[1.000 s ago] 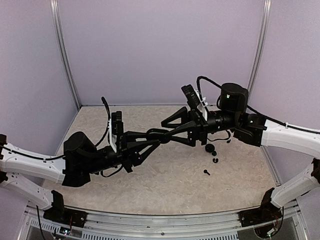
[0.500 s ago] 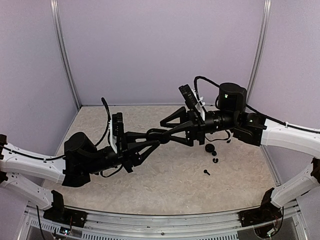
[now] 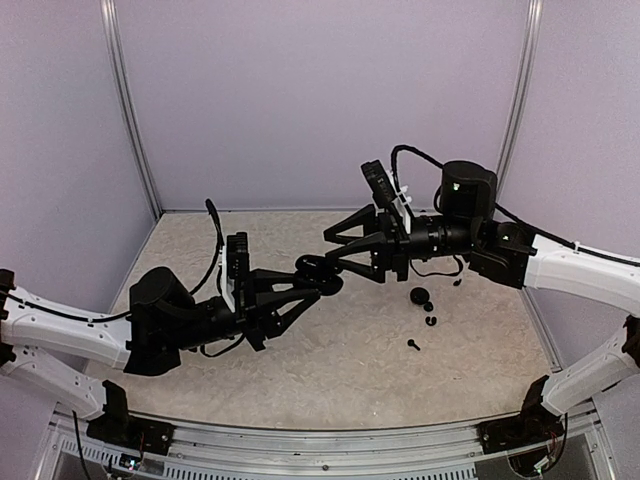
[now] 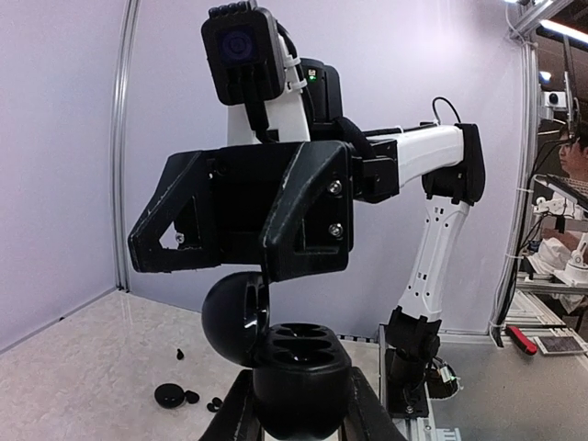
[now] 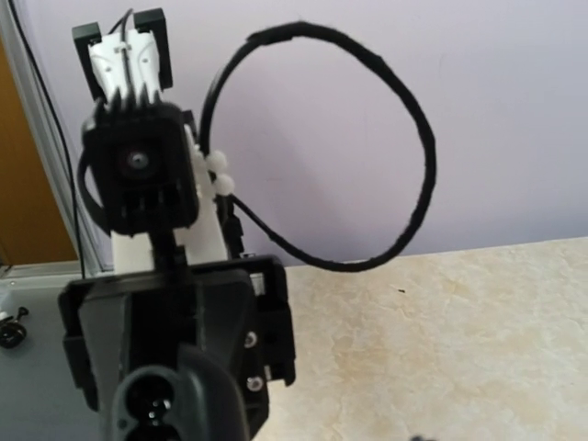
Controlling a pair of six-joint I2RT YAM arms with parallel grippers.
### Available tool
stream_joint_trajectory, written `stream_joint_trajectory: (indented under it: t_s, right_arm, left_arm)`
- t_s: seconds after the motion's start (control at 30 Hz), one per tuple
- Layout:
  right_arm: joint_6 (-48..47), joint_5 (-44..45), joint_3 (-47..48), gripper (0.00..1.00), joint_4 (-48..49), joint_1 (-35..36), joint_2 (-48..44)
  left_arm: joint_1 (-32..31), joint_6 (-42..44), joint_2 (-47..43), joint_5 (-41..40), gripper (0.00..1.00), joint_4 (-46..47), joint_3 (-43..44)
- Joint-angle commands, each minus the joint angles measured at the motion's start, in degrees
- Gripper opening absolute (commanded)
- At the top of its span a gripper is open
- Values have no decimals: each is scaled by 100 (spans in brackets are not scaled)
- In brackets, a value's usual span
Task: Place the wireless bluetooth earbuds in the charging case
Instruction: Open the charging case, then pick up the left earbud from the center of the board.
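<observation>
My left gripper (image 3: 318,274) is shut on the charging case (image 3: 322,268) and holds it in the air above the table's middle. In the left wrist view the case (image 4: 303,367) sits upright between my fingers (image 4: 237,418), its lid (image 4: 230,317) swung open to the left and its sockets bare. My right gripper (image 3: 331,252) is open, just right of and slightly above the case, a fingertip still at its open lid; it also fills the left wrist view (image 4: 241,230). Two tiny black earbuds (image 3: 432,321) (image 3: 413,344) lie on the table under the right arm. The case's top shows in the right wrist view (image 5: 147,406).
A round black piece (image 3: 421,296) lies on the table near the buds, and it shows with small black bits in the left wrist view (image 4: 168,395). Purple walls and metal posts (image 3: 128,120) close in the table. The left wrist camera (image 5: 138,165) faces my right wrist.
My right gripper has shifted only slightly and stays by the case, with its jaws spread. My left gripper has stayed shut on the case and hardly moved.
</observation>
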Motion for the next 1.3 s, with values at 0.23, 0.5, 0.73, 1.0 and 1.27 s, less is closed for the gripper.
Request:
stream_joint_trajectory:
  t_s: [0.23, 0.5, 0.73, 1.0, 1.27]
  right_arm:
    - [-283, 258, 189, 56, -478, -195, -421]
    - [-207, 927, -372, 58, -1311, -660, -696]
    - [-327, 1473, -629, 57, -2582, -1333, -706]
    - [319, 2101, -1356, 51, -3024, -2313, -414]
    - [1176, 2437, -2267, 44, -2245, -2768, -258]
  left_arm:
    - [95, -56, -136, -47, 9, 182, -250]
    - [261, -225, -275, -179, 9, 315, -550]
    - [375, -286, -297, -244, 9, 430, -751]
    - [460, -307, -204, -220, 9, 585, -822]
    - [517, -262, -88, -156, 9, 862, -918]
